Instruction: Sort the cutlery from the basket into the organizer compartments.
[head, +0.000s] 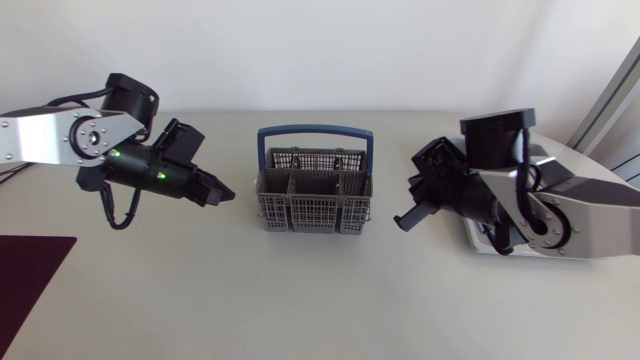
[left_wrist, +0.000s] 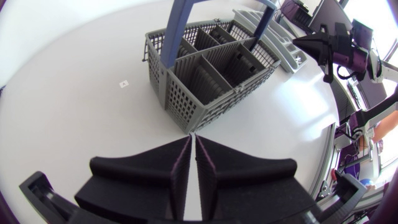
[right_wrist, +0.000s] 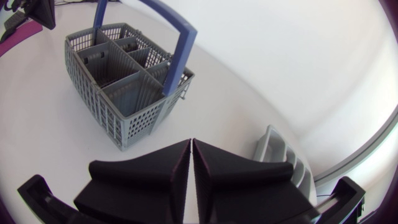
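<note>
The grey mesh cutlery basket (head: 315, 195) with a blue handle stands upright at the table's middle. Its compartments (left_wrist: 211, 68) show no cutlery in either wrist view. My left gripper (head: 222, 192) hovers just left of the basket, shut with nothing in it, its fingers (left_wrist: 193, 138) pressed together and pointing at the basket's near corner. My right gripper (head: 405, 218) hangs right of the basket, also shut and empty (right_wrist: 191, 143). The pale organizer (right_wrist: 283, 155) lies beside and partly under my right arm (head: 478, 240); several of its compartments show beyond the basket (left_wrist: 273, 43).
A dark maroon mat (head: 30, 280) lies at the front left corner of the table. Bare white table surface runs along the front of the basket.
</note>
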